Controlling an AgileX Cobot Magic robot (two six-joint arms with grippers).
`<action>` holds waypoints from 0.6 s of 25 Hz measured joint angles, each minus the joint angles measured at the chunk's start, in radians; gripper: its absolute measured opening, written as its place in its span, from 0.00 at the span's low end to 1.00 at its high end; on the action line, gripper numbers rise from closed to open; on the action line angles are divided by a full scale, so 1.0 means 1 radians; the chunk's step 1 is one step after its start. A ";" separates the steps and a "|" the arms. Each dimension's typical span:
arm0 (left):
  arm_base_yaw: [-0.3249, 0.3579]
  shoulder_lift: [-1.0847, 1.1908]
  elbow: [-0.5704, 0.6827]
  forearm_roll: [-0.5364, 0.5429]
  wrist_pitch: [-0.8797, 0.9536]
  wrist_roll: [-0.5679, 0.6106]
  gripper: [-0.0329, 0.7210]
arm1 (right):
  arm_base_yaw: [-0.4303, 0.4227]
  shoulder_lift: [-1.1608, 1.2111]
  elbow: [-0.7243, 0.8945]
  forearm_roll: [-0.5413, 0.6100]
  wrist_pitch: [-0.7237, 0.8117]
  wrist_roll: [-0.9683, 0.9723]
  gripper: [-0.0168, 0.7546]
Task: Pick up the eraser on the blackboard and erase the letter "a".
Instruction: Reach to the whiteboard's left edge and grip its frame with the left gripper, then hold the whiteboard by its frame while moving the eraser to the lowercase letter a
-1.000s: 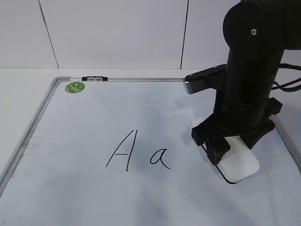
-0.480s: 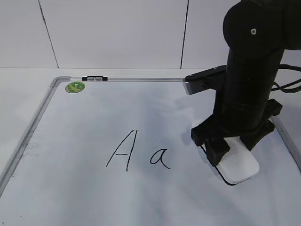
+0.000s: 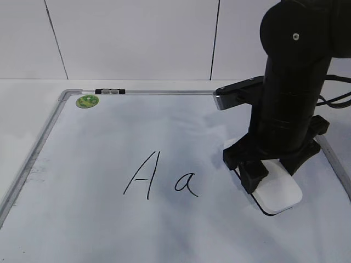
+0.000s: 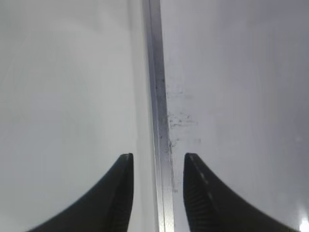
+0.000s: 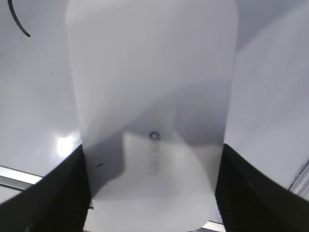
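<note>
The white eraser point(image 3: 282, 193) lies on the blackboard point(image 3: 98, 153) at the right, its black felt side down. My right gripper point(image 3: 270, 167) stands over it, and in the right wrist view its fingers point(image 5: 152, 149) press on both long sides of the eraser point(image 5: 152, 87). The letter "a" point(image 3: 186, 183) is just left of the eraser, a short gap away, beside a taller capital "A" point(image 3: 141, 175). My left gripper point(image 4: 157, 159) is open and empty above the board's left frame rail point(image 4: 155, 72); it does not show in the exterior view.
A green round sticker point(image 3: 88, 101) sits at the board's far left corner. The board's grey frame point(image 3: 33, 159) runs along the left side and the back. A white wall stands behind the table. Marker smudges point(image 4: 176, 118) lie by the left rail.
</note>
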 joint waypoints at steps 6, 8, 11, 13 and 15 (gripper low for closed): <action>0.000 0.221 -0.092 -0.007 0.004 -0.002 0.46 | 0.000 0.000 0.000 0.002 0.000 0.000 0.74; 0.000 0.278 -0.103 -0.010 0.004 -0.002 0.47 | 0.000 0.000 0.000 0.002 0.000 0.000 0.74; 0.000 0.353 -0.107 -0.026 0.004 -0.002 0.48 | 0.000 0.000 0.000 0.002 0.000 0.000 0.74; 0.000 0.395 -0.107 -0.029 0.004 -0.002 0.48 | 0.000 0.000 0.000 0.002 0.000 0.000 0.74; 0.000 0.423 -0.107 -0.029 0.002 -0.002 0.48 | 0.000 0.000 0.000 0.002 0.000 0.000 0.74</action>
